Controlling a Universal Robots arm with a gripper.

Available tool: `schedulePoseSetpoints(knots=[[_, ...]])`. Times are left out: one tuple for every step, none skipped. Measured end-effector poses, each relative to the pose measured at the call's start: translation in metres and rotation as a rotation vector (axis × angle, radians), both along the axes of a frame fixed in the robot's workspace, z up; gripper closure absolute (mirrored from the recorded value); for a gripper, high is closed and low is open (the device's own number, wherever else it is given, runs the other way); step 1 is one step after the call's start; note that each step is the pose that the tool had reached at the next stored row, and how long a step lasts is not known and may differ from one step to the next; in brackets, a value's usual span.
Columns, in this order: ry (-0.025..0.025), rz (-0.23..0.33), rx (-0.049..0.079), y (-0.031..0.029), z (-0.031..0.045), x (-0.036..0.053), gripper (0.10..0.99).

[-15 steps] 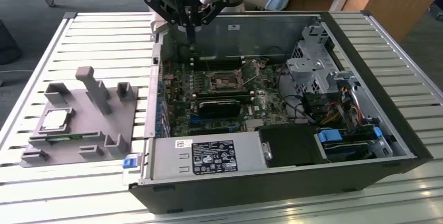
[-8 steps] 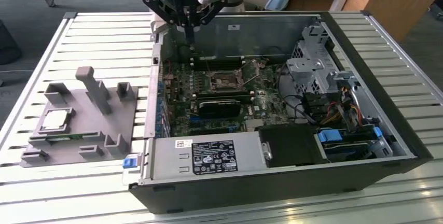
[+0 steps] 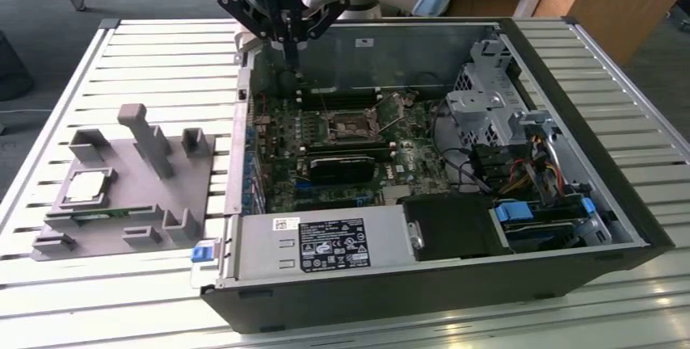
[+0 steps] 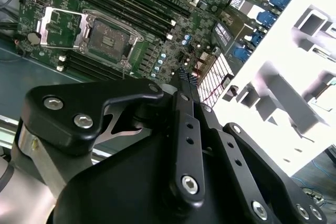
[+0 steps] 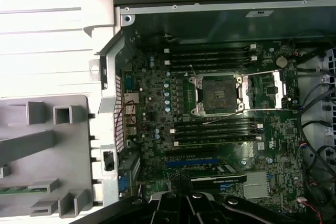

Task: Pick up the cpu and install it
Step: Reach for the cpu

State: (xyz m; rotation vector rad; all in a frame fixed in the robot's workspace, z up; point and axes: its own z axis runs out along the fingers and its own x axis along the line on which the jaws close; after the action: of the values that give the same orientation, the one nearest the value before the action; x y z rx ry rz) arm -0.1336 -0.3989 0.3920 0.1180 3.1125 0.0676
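— Where's the small flat square silver-topped cpu (image 3: 86,186)?
— On the grey plastic fixture (image 3: 145,191) on the slatted worktop (image 3: 161,66), well apart from the black fingers (image 3: 289,42), at their eight o'clock in the exterior view.
— And the fingers?
— Pressed together, empty, over the open black computer case (image 3: 431,284).

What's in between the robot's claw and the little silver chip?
In the exterior view, bare white table slats and the grey holder's tall post lie between the gripper and the cpu.
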Motion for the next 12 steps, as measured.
schedulePoseSetpoints(knots=[[0.0000, 0.000, 0.000, 0.0000, -0.0001, -0.0004, 0.980], [0.0001, 0.000, 0.000, 0.0000, -0.0002, -0.0007, 0.980], [0.0001, 0.000, 0.000, 0.0000, -0.0003, -0.0012, 0.980], [-0.0001, 0.000, 0.000, 0.0000, -0.0005, -0.0017, 0.980], [0.0000, 0.000, 0.000, 0.0000, -0.0007, -0.0022, 0.980], [0.0000, 0.000, 0.000, 0.0000, -0.0007, -0.0028, 0.980], [0.0000, 0.000, 0.000, 0.0000, -0.0009, -0.0033, 0.980], [0.0000, 0.000, 0.000, 0.0000, -0.0010, -0.0038, 0.980], [0.0000, 0.000, 0.000, 0.0000, -0.0011, -0.0042, 0.980], [0.0001, 0.000, 0.000, 0.0000, -0.0012, -0.0046, 0.980], [0.0002, 0.000, 0.000, 0.0000, -0.0013, -0.0049, 0.980], [0.0003, 0.000, 0.000, 0.0000, -0.0014, -0.0052, 0.980]])
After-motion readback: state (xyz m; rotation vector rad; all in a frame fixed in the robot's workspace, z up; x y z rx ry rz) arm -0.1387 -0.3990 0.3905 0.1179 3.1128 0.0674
